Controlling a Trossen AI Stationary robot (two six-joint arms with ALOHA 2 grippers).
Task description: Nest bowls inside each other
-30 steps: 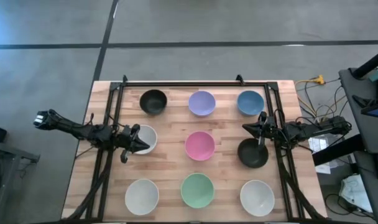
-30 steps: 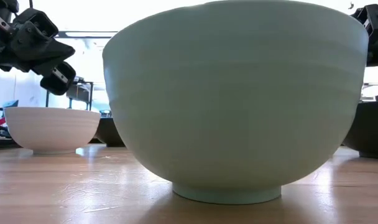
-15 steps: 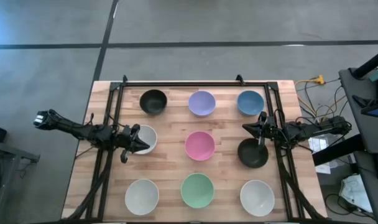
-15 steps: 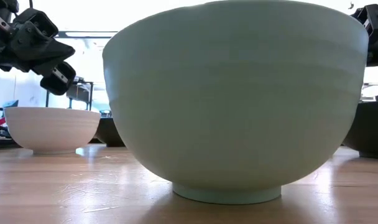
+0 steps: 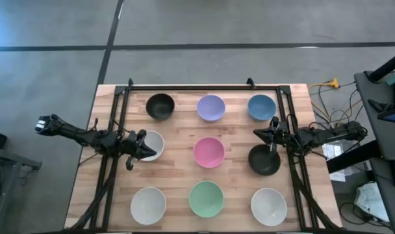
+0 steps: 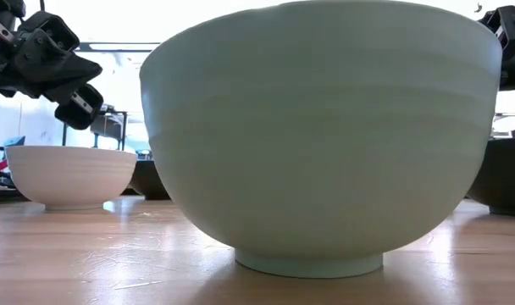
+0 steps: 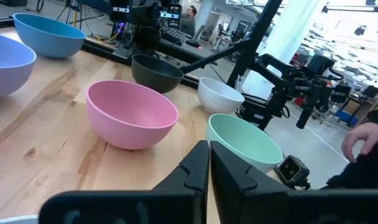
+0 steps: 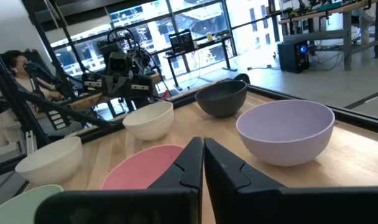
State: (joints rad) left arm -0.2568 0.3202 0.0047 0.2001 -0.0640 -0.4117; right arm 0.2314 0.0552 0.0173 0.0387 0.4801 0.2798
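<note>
Nine bowls sit in a three-by-three grid on the table (image 5: 178, 133), with bare wood lanes between them. The pink bowl (image 5: 208, 152) fills the centre. The left gripper (image 5: 144, 149), fingers together, hangs over a white bowl (image 5: 153, 142); the right gripper (image 5: 273, 137), fingers together too, hangs over a black bowl (image 5: 264, 160).

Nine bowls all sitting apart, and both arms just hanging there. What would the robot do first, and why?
Probably the right gripper should open and move toward the round blue bowl near it. Its fingers look shut, no bowl is nested, and the smooth pink bowl beside it is an open target.
</note>
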